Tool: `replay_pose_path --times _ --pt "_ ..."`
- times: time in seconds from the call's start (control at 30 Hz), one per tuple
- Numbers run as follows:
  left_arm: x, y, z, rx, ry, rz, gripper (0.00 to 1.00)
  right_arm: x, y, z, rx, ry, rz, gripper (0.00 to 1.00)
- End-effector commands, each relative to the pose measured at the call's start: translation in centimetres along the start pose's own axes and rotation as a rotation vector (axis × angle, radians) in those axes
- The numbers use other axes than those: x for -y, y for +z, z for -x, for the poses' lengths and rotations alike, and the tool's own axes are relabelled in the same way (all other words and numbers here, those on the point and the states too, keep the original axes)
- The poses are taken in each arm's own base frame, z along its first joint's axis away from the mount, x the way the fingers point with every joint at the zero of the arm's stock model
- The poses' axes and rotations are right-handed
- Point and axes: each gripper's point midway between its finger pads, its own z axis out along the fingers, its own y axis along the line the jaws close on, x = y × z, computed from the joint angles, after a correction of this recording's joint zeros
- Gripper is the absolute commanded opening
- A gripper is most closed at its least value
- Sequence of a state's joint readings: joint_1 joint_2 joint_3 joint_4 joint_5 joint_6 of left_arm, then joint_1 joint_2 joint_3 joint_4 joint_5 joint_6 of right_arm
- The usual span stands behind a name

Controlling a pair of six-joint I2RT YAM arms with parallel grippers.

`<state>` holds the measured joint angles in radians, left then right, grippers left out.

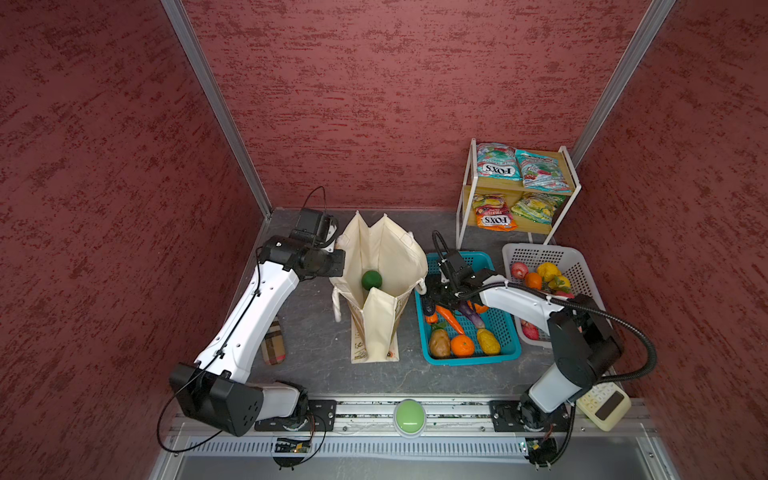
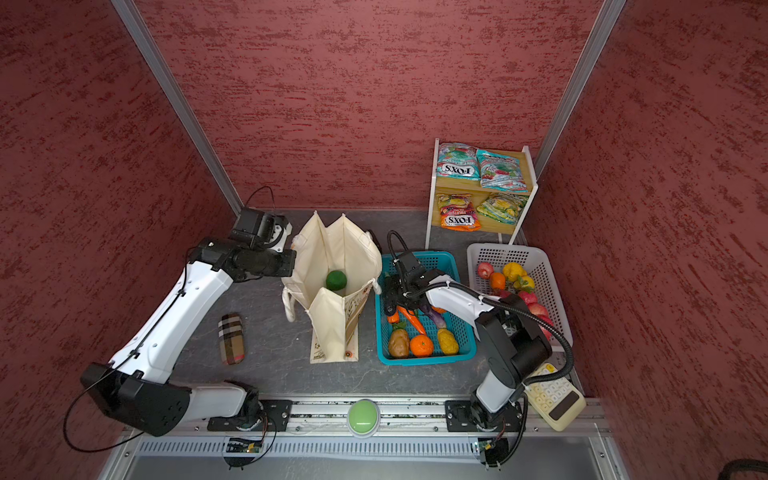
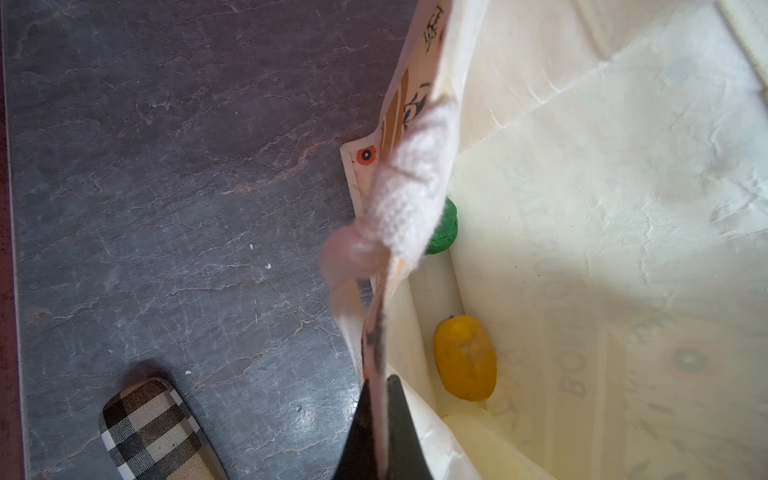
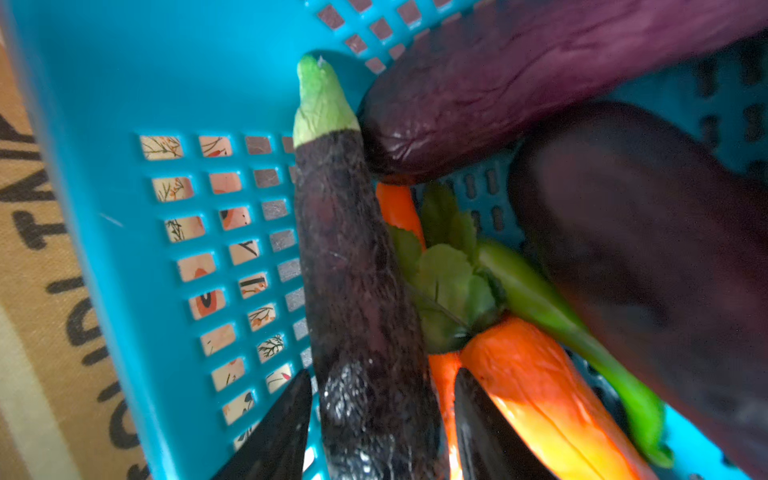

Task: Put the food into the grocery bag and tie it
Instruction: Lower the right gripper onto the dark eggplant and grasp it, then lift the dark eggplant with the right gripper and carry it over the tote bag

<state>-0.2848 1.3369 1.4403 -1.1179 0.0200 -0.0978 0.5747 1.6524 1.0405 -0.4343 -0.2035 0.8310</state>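
The cream grocery bag [image 1: 388, 245] [image 2: 332, 245] stands open mid-table, with a green vegetable [image 1: 371, 279] [image 3: 442, 232] and a yellow fruit [image 3: 465, 357] on its bottom. My left gripper [image 1: 337, 251] [image 3: 380, 384] is shut on the bag's rim, beside a white rope handle [image 3: 411, 187]. My right gripper [image 1: 432, 297] [image 4: 383, 374] reaches down into the teal basket [image 1: 469, 359] [image 4: 124, 104]. It is open, its fingers straddling a dark eggplant [image 4: 353, 249] with narrow gaps either side. Carrots [image 4: 536, 382], a green pepper and more eggplants lie beside it.
A white basket [image 1: 540, 253] of apples, oranges and yellow fruit stands at the right. Behind it a small shelf [image 1: 465, 195] holds FOX'S packets [image 1: 496, 166]. A plaid case [image 1: 274, 343] lies left of the bag. A green button [image 1: 409, 415] and a calculator [image 1: 602, 405] sit at the front.
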Motion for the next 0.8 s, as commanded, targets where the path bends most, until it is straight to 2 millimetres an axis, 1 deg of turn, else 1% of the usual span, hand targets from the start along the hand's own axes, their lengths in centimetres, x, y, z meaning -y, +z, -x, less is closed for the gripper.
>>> replay_pose_path --times 0.0,0.2,0.37,0.53,0.77 --pt "0.3 0.0 -0.3 -0.007 0.01 -0.009 0.0 -1.4 0.0 0.7 0.014 0.002 0.039 0.56" --pt "0.3 0.0 -0.2 -0.006 0.009 -0.01 0.0 -1.5 0.5 0.4 -0.001 0.007 0.042 0.54" --pt "0.4 0.1 -0.2 -0.006 0.009 -0.013 0.0 -1.6 0.4 0.4 -0.001 0.005 0.043 0.5" --pt "0.4 0.0 -0.1 -0.004 0.008 -0.015 0.0 -1.8 -0.4 0.9 0.025 -0.003 0.04 0.43" --pt "0.5 -0.1 -0.1 0.001 0.009 -0.018 0.0 -1.9 -1.9 1.3 0.06 -0.01 0.03 0.41"
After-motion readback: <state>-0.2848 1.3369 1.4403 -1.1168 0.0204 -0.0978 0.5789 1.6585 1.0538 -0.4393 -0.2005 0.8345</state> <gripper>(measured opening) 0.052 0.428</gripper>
